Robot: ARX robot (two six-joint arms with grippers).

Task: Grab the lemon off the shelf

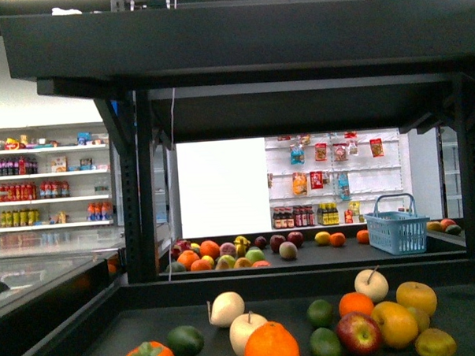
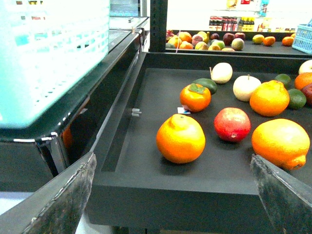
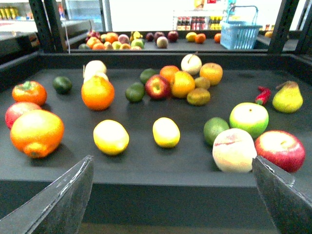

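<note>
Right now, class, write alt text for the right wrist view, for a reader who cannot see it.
A yellow lemon lies on the dark shelf tier just ahead of the open right pincer, whose two fingers frame the view. A rounder yellow fruit sits beside it, with oranges, apples and limes scattered around.

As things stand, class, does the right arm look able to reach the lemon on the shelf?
Probably yes: the lemon lies apart from other fruit, straight ahead of the open right gripper, with nothing between.

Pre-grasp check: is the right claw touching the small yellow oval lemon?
Apart. Right wrist view: open right claw short of the lemon, bare black shelf tier between.
</note>
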